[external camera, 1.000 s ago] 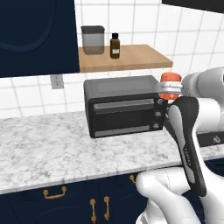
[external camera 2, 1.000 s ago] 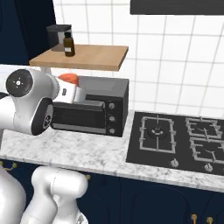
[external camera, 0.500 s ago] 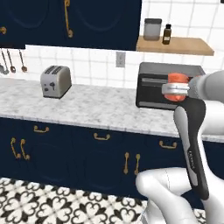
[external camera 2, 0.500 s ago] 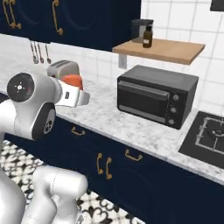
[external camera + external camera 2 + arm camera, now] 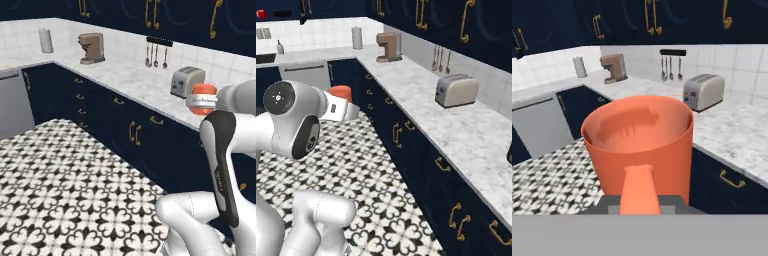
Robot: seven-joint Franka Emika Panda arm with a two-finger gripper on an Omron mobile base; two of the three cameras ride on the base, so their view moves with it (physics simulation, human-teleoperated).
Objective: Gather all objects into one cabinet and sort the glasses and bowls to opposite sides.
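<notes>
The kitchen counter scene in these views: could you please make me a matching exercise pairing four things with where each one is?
Things:
1. salmon-orange cup
2. toaster
3. coffee maker
4. hanging utensils

Places:
A. on the tiled wall, under a dark rail
B. held in the shut end effector
C. on the marble counter just below and right of the utensils
D. on the counter near the corner, beside a paper towel roll

Pairs: 1-B, 2-C, 3-D, 4-A
</notes>
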